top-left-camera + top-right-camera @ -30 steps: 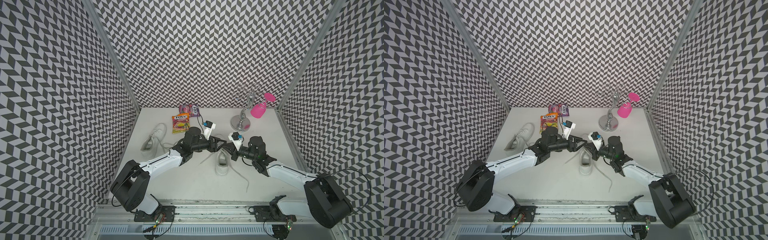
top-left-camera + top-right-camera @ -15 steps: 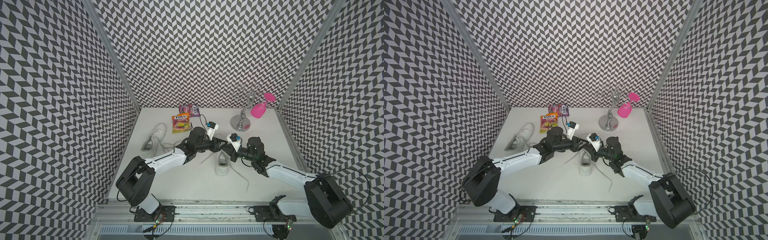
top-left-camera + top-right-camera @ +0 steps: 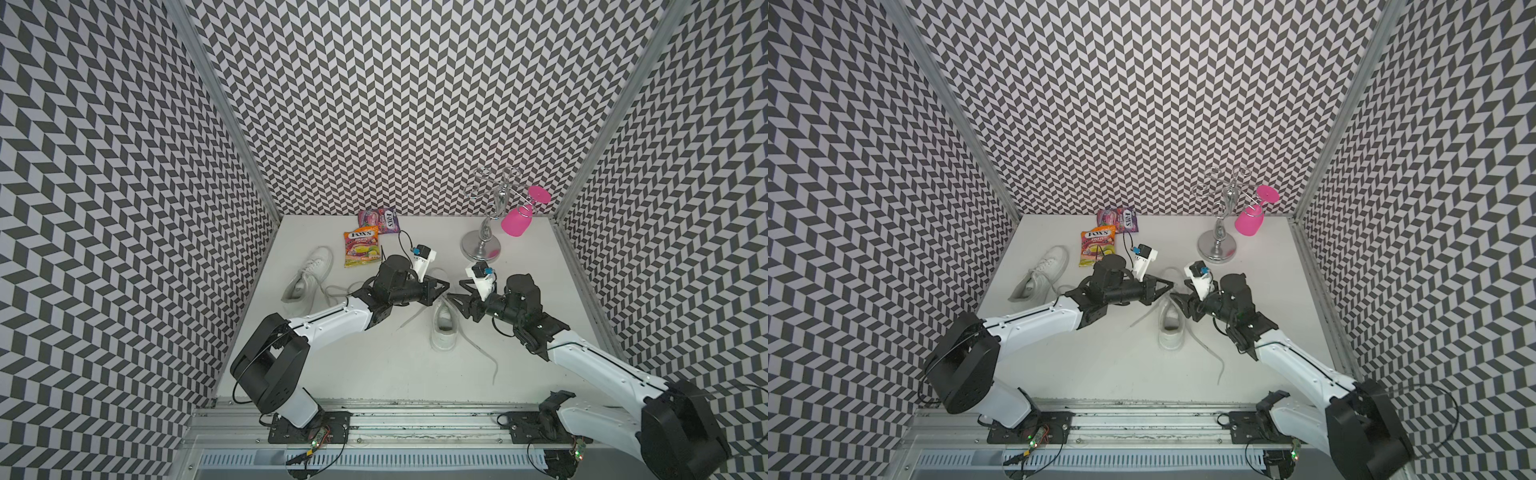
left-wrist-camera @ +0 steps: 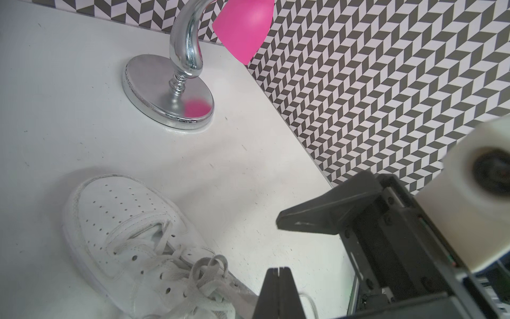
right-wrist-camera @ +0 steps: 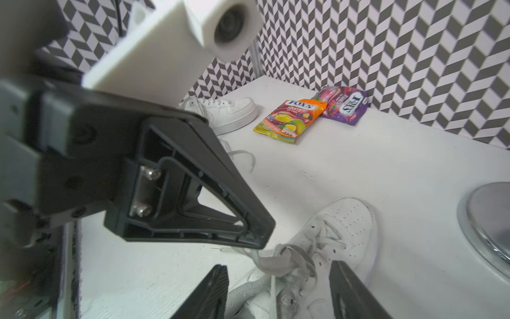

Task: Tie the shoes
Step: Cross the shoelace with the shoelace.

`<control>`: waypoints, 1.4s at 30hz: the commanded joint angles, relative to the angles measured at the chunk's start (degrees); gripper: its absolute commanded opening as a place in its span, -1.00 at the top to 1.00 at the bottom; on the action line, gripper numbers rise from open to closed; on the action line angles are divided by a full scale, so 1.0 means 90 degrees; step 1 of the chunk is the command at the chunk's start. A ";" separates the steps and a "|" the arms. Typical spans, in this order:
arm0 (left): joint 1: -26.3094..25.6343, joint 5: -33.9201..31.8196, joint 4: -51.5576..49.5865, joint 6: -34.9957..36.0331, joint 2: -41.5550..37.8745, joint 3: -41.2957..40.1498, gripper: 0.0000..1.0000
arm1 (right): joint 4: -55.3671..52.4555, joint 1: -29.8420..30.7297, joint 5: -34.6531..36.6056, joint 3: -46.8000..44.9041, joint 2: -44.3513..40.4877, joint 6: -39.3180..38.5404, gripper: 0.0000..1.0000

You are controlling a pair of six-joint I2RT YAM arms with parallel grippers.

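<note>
Two white shoes (image 3: 444,324) (image 3: 308,279), laces loose — left gripper (image 3: 444,286) clenched, right gripper (image 3: 456,291) spread.

One shoe (image 3: 444,324) is placed mid-table, between the two grippers. The other shoe (image 3: 308,279) is set to its left, with two candy bags (image 3: 361,248) behind it. A metal stand (image 3: 482,248) is placed at the back right.

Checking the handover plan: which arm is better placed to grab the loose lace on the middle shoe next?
The right. The right gripper stands open straddling the lace over the middle shoe. The left gripper is shut beside it, and whether it pinches any lace cannot be told.
</note>
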 commanded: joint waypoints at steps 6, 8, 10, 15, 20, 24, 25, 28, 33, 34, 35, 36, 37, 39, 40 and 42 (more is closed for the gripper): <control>0.0180 -0.0098 0.0007 0.0016 -0.0324 -0.0254 1.00 | -0.0579 -0.0083 0.0185 -0.0536 0.0216 0.1176 -0.28; 0.0201 -0.0111 0.0017 0.0012 -0.0360 -0.0291 1.00 | -0.0670 -0.0078 0.0299 -0.0608 0.0373 0.1458 -0.21; 0.0212 -0.0115 0.0008 0.0024 -0.0363 -0.0301 1.00 | -0.0709 -0.0071 0.0516 -0.0708 0.0379 0.1802 -0.17; 0.0231 -0.0074 0.0002 0.0038 -0.0337 -0.0292 1.00 | -0.0705 -0.0005 0.1010 -0.1073 0.0017 0.2284 -0.13; 0.0241 -0.0007 0.0022 0.0049 -0.0291 -0.0286 1.00 | -0.0685 -0.0005 0.1153 -0.0981 -0.0157 0.2196 -0.19; 0.0250 0.0040 0.0037 0.0064 -0.0256 -0.0282 1.00 | -0.0817 0.0000 0.1355 -0.1012 -0.0433 0.2325 -0.25; 0.0259 0.0037 0.0037 0.0069 -0.0251 -0.0282 1.00 | -0.0861 0.0005 0.1390 -0.1093 -0.0433 0.2401 -0.25; 0.0285 0.0038 0.0018 0.0085 -0.0281 -0.0284 1.00 | -0.0895 0.0143 0.1480 -0.1235 -0.0278 0.2623 -0.20; 0.0309 0.0039 0.0017 0.0094 -0.0299 -0.0301 1.00 | -0.0810 0.0575 0.1480 -0.1111 0.0183 0.2665 -0.17; 0.0309 0.0039 0.0016 0.0099 -0.0301 -0.0300 1.00 | -0.0779 0.0672 0.1452 -0.1085 0.0270 0.2638 -0.17; 0.0319 0.0039 0.0007 0.0096 -0.0297 -0.0293 1.00 | -0.0747 0.0754 0.1450 -0.1069 0.0330 0.2646 -0.17; 0.0327 0.0039 0.0007 0.0098 -0.0300 -0.0296 1.00 | -0.0709 0.0824 0.1440 -0.1064 0.0364 0.2650 -0.17; 0.0338 0.0039 0.0007 0.0094 -0.0300 -0.0295 1.00 | -0.0663 0.0887 0.1439 -0.1064 0.0395 0.2654 -0.18; 0.0348 0.0031 0.0007 0.0099 -0.0298 -0.0301 1.00 | -0.0548 0.0940 0.1461 -0.1054 0.0436 0.2650 -0.19; 0.0356 0.0037 0.0007 0.0096 -0.0303 -0.0300 1.00 | -0.0468 0.0947 0.1457 -0.1037 0.0467 0.2631 -0.21; 0.0358 0.0041 0.0007 0.0094 -0.0305 -0.0297 1.00 | -0.0471 0.0962 0.1453 -0.0970 0.0565 0.2506 -0.21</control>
